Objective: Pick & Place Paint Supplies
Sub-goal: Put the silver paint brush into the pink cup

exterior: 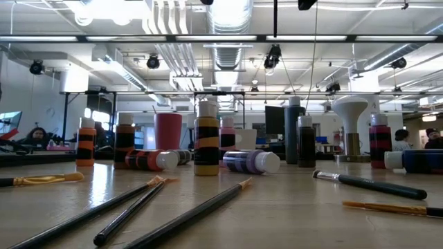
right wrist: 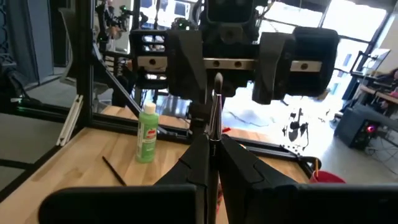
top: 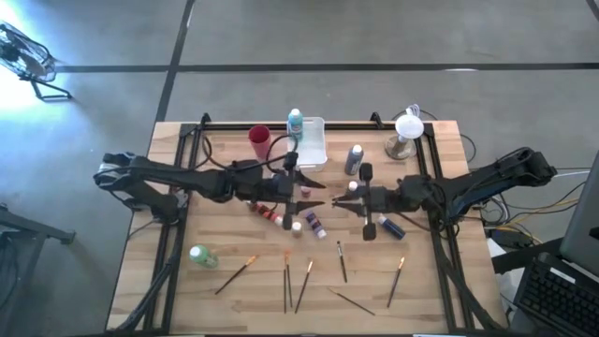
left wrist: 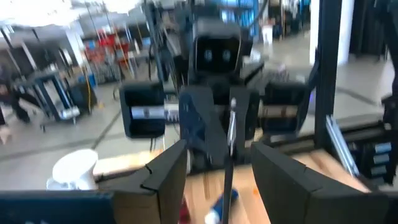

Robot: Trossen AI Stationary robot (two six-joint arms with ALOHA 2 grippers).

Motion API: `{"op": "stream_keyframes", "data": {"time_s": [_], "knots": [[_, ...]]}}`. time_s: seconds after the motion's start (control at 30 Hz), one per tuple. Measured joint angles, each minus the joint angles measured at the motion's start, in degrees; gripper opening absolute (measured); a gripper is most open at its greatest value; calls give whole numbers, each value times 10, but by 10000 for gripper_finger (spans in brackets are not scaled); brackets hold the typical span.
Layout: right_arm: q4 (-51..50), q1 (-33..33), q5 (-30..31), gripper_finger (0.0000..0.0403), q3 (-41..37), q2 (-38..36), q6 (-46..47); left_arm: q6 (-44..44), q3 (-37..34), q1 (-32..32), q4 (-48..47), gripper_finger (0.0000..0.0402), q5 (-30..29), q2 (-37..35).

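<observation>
While both arms meet over the middle of the wooden table, the high view shows the left gripper (top: 312, 192) and the right gripper (top: 349, 199) tip to tip above a cluster of small paint bottles (top: 281, 215). The thin, dark-handled paintbrush (right wrist: 212, 102) passing between them is too slender to make out from up here. Several more long brushes (top: 287, 281) lie along the near edge, and the magenta plastic cup (top: 259, 140) and the translucent white rectangular tray (top: 315, 140) stand at the far side.

At table height neither gripper shows. Only standing and toppled bottles and loose brushes (exterior: 187, 214) are in sight, so the exchange is well above the clutter.

From the left wrist, the left arm's fingers (left wrist: 168, 174) stand apart, with the brush shaft upright in the gap and seemingly touching neither.

From the right wrist, the right arm's fingers (right wrist: 200, 155) are pinched together on that shaft, near its upper end, with the left gripper facing them just beyond.

The step looks like a handover that leaves the brush with the left arm. To do it well, the right pinch should hold firm until the left fingers close. The right arm should then back straight away along its own line, so neither open finger drags the shaft askew, and the brush should travel upright.
</observation>
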Motion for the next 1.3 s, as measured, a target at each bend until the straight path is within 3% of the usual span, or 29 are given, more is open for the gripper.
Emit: {"op": "stream_keyframes", "data": {"time_s": [0.1,0.53,1.3], "knots": [[4,0,0,12,0,0,-2,0,-12,0,38,183,0,0],[33,-1,0,13,0,2,-11,-4,-11,0,46,181,25,0],[36,-11,24,13,62,88,-10,-14,-7,-1,34,181,35,0]]}}
